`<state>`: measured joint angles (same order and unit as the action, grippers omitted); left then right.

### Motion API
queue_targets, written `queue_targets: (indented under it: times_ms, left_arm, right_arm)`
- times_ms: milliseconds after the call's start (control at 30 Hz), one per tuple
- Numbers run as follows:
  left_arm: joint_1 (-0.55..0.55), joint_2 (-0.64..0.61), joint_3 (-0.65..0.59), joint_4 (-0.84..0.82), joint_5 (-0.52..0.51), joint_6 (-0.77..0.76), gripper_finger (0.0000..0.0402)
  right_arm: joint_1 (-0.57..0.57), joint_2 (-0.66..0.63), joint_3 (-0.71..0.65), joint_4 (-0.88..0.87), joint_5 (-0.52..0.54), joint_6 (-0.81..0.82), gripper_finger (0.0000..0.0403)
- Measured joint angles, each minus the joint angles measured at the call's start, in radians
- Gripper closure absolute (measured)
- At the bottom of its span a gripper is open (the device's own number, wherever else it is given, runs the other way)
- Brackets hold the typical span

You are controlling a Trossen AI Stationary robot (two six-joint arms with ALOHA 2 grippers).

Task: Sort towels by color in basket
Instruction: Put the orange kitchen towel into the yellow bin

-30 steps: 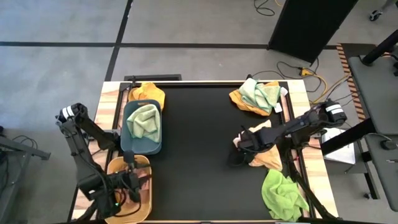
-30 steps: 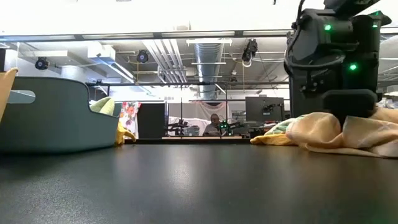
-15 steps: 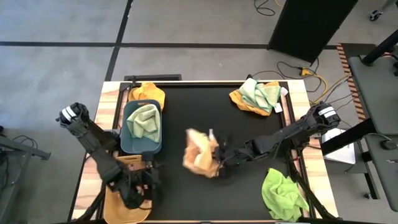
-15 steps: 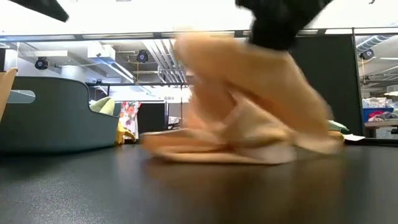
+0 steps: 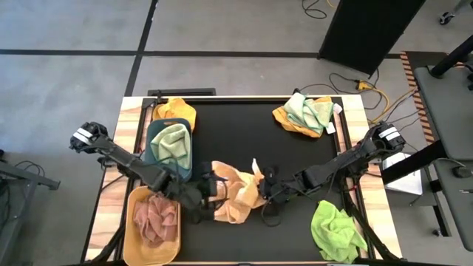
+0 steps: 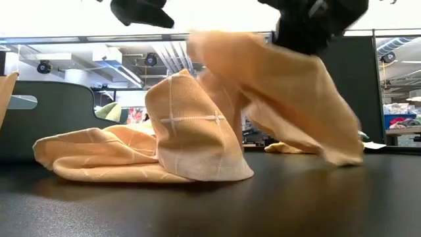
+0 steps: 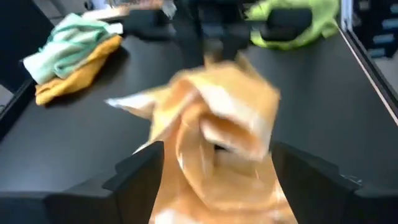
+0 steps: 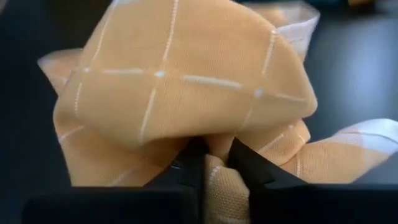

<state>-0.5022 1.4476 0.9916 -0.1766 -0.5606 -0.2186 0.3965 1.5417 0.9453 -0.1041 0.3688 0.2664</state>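
A peach towel (image 5: 235, 193) with a pale grid pattern is lying crumpled near the middle of the black tabletop (image 5: 244, 140), and everything else is placed here in relation to it. The right pincer (image 5: 266, 193) is clenched on the towel's right edge, lifting a fold of it off the surface; in the right wrist view the two dark fingers (image 8: 249, 168) are pinching the cloth between them. The left pincer (image 5: 208, 189) is sitting at the towel's left edge with its fingers (image 7: 140, 165) spread wide on either side of the cloth, released and not gripping it.

Just left of the towel, at the tabletop's near left corner, a tan basket (image 5: 134, 203) is holding a salmon pink towel (image 5: 154, 219). Beyond that, a dark teal basket (image 5: 151, 133) is holding a pale mint green towel (image 5: 171, 144), and a mustard orange towel (image 5: 175, 111) is lying just behind it.

To the near right of the peach towel, a bright lime green towel (image 5: 336, 230) is lying in a loose heap. At the far right corner, well apart from the peach towel, a mint green towel (image 5: 309, 111) is resting on top of a mustard orange one (image 5: 287, 120).
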Motion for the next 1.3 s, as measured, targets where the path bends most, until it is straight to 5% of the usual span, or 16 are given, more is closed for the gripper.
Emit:
queue_targets:
  times_ms: [267,433,533,667,800,1033,1300]
  left_arm:
    - [0.11,0.112,0.007,0.266,0.114,0.05,0.0116]
    - [0.133,0.208,0.087,0.282,0.201,0.054,0.0116]
    - [0.139,0.284,0.155,0.238,0.234,0.054,0.0116]
    - [0.139,0.387,0.276,0.022,0.256,0.054,0.0119]
    - [0.141,0.495,0.393,-0.21,0.221,0.018,0.0126]
    - [0.152,0.664,0.552,-0.741,0.155,-0.133,0.013]
    - [0.147,0.746,0.541,-0.812,0.174,-0.186,0.0142]
  right_arm:
    - [0.005,0.001,-0.142,0.342,0.025,0.069,0.0245]
    - [0.012,0.0,-0.159,0.434,0.024,0.016,0.0154]
    - [0.025,-0.01,-0.135,0.366,0.024,-0.032,0.0107]
    - [0.052,-0.106,-0.04,-0.033,0.071,0.029,0.0067]
    - [0.075,-0.185,0.027,-0.368,0.117,0.188,0.0059]
    - [0.138,-0.261,0.014,-0.424,0.113,0.271,0.0075]
    - [0.164,-0.201,-0.011,-0.419,0.111,0.321,0.0095]
